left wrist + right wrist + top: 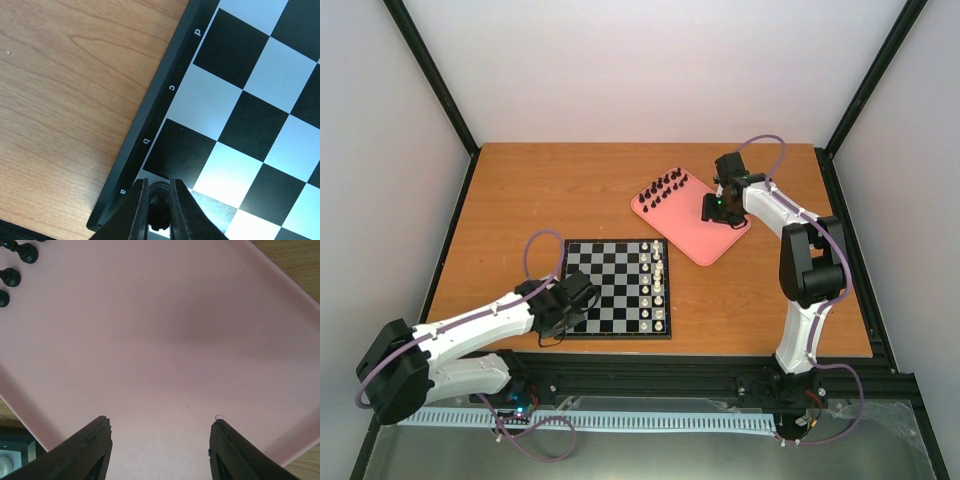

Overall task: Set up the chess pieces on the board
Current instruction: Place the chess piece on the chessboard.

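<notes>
Nearest the arms, at the lower left of the overhead view, the left gripper (159,186) reaches down to the near left corner of the chessboard (600,285). Its wrist camera shows the jaws pinched nearly together on one tiny black chess piece (159,207). The piece is held upright just above, or perhaps touching, the corner square beside the border letter "a". Which of the two cannot be told.

Across the board, along its right edge, white pieces (658,285) stand in two neat columns, so that side looks already arranged. The left half of the board shows only bare checkered squares.

Farther back and to the right, a pink tray (705,240) lies at an angle on the wooden table (540,190), almost touching the board's far right corner. The right gripper (160,425) hovers over a bare stretch of the tray. Its jaws are spread wide with nothing between them.

At the tray's far left end, the other black pieces (663,187) stand clustered in roughly two rows.

By this picture the black side is barely begun. One piece is at its corner, not yet released, and nearly the whole black set is left to carry over.
</notes>
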### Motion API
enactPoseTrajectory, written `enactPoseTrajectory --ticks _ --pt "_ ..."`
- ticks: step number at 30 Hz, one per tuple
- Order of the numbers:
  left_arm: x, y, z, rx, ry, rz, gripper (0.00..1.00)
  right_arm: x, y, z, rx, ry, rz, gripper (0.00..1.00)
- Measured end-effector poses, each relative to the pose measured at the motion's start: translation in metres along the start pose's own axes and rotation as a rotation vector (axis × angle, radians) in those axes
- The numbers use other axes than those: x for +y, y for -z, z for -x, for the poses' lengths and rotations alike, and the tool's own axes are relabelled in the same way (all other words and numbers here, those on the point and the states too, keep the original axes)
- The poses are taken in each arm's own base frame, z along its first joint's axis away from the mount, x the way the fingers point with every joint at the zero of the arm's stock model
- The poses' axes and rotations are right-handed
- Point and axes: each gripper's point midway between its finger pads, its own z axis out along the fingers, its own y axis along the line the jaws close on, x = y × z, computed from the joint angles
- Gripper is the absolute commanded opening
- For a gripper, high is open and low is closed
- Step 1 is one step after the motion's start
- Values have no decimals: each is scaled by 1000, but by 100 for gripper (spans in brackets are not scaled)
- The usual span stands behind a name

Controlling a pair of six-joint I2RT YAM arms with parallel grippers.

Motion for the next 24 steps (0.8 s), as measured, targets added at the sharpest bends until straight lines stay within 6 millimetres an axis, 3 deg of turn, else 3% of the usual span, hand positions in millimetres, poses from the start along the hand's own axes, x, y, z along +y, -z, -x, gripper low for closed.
enactPoseTrajectory --ticks 24 --pt "13 4 -6 27 -14 34 1 1 0 0 1 0 4 63"
